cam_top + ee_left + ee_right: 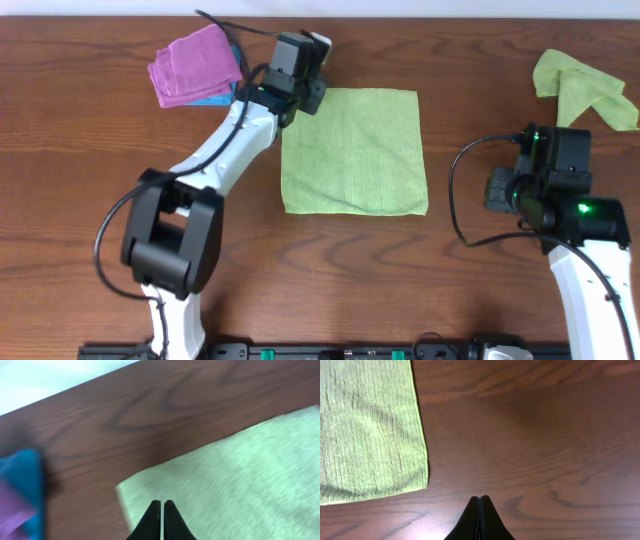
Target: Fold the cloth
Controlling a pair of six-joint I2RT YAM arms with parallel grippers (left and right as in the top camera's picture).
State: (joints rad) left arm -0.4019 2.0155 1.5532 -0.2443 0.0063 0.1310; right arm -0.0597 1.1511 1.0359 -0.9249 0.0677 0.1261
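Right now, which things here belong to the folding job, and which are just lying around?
In the job: flat green cloth; left gripper, shut near its corner.
Lying about: pink cloth atop blue cloth; crumpled green cloth; right gripper, shut over the table.

Flat green cloth (352, 150) centred, pink cloth (192, 62) atop blue cloth (213, 101) far-left, crumpled green rag (583, 88) far-right

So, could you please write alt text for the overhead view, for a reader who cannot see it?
A light green cloth lies flat and unfolded on a wooden table, the left claw at its far-left corner and the right claw over bare wood to its right. A pink cloth on a blue cloth sits far left; a crumpled green cloth far right.
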